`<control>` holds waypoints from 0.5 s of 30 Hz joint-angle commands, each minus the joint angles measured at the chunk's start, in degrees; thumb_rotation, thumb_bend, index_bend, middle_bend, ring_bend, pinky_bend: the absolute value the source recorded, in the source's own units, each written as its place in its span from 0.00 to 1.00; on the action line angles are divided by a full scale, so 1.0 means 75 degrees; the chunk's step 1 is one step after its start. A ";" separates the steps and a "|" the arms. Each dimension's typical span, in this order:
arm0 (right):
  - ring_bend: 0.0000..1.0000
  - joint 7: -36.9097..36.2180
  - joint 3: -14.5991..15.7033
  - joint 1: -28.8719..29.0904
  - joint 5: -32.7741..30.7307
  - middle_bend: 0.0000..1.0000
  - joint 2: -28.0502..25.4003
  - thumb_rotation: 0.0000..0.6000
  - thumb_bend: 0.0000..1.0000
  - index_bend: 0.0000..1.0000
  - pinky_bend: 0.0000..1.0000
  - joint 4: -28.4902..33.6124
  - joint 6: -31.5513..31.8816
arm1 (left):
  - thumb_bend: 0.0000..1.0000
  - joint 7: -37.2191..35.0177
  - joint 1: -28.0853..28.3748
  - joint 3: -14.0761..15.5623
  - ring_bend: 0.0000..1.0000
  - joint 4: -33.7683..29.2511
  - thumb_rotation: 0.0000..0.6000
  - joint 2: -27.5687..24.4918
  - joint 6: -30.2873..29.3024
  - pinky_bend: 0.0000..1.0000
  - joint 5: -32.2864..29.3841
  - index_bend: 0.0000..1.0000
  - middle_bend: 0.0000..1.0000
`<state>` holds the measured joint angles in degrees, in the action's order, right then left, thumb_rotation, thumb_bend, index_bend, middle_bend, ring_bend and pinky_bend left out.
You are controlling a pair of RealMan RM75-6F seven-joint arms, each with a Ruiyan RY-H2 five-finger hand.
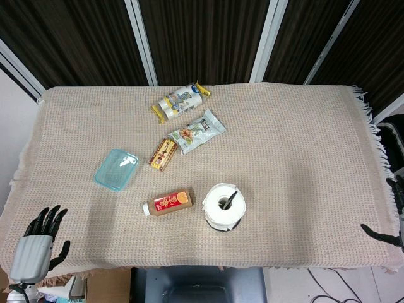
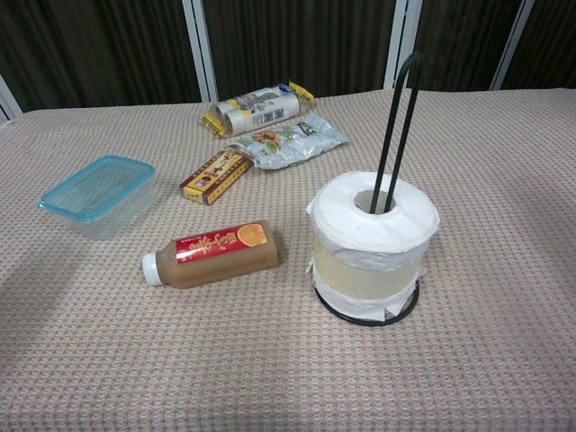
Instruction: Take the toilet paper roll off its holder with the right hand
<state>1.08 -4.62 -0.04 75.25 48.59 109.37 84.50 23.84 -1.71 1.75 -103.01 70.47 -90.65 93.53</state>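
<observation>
A white toilet paper roll (image 1: 224,206) (image 2: 373,238) stands upright on a black wire holder (image 2: 402,117) near the table's front middle; the holder's rod rises through the core and its ring base lies under the roll. My right hand (image 1: 390,218) shows only at the right edge of the head view, above the cloth's edge and far right of the roll; its dark fingers (image 1: 376,232) are apart and hold nothing. At the front-left corner, my left hand (image 1: 39,243) has its fingers spread and is empty. Neither hand appears in the chest view.
A brown drink bottle (image 1: 169,202) (image 2: 214,254) lies just left of the roll. Further left is a blue lidded container (image 1: 117,168) (image 2: 97,193). Behind are a red-brown snack box (image 1: 163,153), a green packet (image 1: 197,131) and a yellow-white packet (image 1: 182,101). A beige cloth (image 1: 303,145) covers the table.
</observation>
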 commanded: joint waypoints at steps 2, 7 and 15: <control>0.00 0.0054 -0.0003 -0.0047 0.0059 0.02 0.0047 1.00 0.05 0.00 0.00 -0.0013 0.0091 | 0.41 -0.0001 -0.0013 0.0020 0.06 -0.0006 1.00 0.0002 0.0000 0.21 0.0013 0.11 0.06; 0.00 0.0021 -0.0014 -0.0032 0.0025 0.02 0.0073 1.00 0.05 0.00 0.00 -0.0014 0.0035 | 0.40 -0.0023 0.0027 0.0049 0.06 -0.0036 1.00 -0.0030 0.0095 0.21 0.0038 0.11 0.06; 0.00 -0.1333 0.0072 0.0095 0.0625 0.02 0.0040 1.00 0.05 0.00 0.00 -0.0166 -0.0350 | 0.40 -0.0255 0.0046 0.0074 0.06 0.0030 1.00 -0.0044 0.0100 0.21 0.0114 0.12 0.06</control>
<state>-4.67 -4.64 0.13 77.60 49.16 108.66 83.62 22.21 -1.35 2.26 -102.92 70.10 -89.88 94.38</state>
